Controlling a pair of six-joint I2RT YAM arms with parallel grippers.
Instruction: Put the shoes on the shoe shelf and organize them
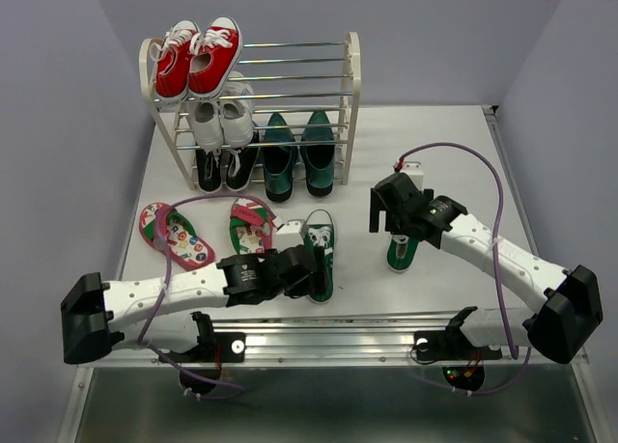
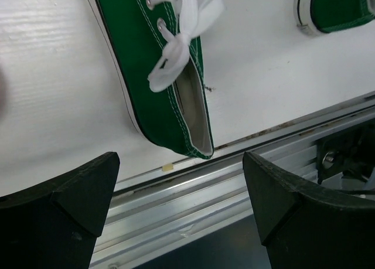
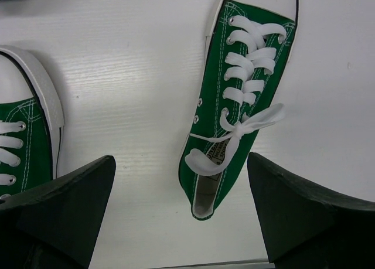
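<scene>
Two green canvas sneakers with white laces lie on the white table. My left gripper (image 1: 315, 269) (image 2: 179, 163) hovers open over the heel of the left sneaker (image 1: 320, 248) (image 2: 158, 75). My right gripper (image 1: 388, 211) (image 3: 180, 160) stands open above the right sneaker (image 1: 403, 251) (image 3: 240, 99), whose heel shows between the fingers. Neither gripper holds anything. The dark green loafers (image 1: 297, 155) sit on the lowest tier of the shoe shelf (image 1: 353, 76). Two flip-flops (image 1: 176, 235) (image 1: 251, 226) lie sole-down at the left of the table.
Red sneakers (image 1: 198, 57) fill the left of the shelf's top tier, white sneakers (image 1: 222, 120) sit below them, and a dark pair (image 1: 217, 168) lower still. An aluminium rail (image 1: 338, 332) (image 2: 205, 187) runs along the table's near edge. Purple cables loop by both arms.
</scene>
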